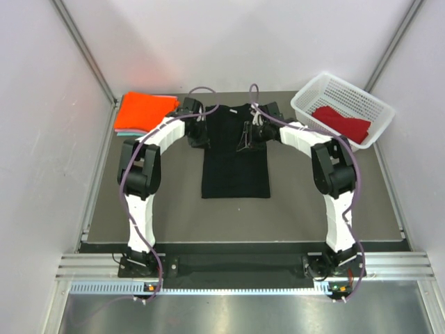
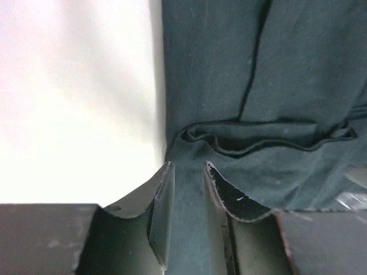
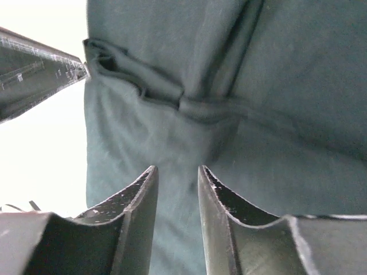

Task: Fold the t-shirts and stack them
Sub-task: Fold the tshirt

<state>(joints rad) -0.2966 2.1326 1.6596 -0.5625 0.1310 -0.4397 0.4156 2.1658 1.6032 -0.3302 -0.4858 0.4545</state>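
Note:
A large black t-shirt [image 1: 235, 167] lies flat in the middle of the table with its sleeves folded inward. My left gripper [image 1: 200, 133] is low over the shirt's upper left edge. In the left wrist view its jaws [image 2: 188, 165] stand apart over the black cloth [image 2: 287, 86], right at the folded edge. My right gripper [image 1: 249, 133] is over the shirt's upper right part. Its jaws [image 3: 177, 168] are also apart, with black cloth [image 3: 287, 86] showing below them. A folded orange t-shirt [image 1: 142, 110] rests on a pale teal one [image 1: 127, 132] at the back left. A dark red t-shirt [image 1: 341, 122] lies in the basket.
A white mesh basket [image 1: 380, 115] stands at the back right corner. Pale walls close in the table on three sides. The dark finger of the other gripper [image 3: 34, 69] shows at the upper left of the right wrist view.

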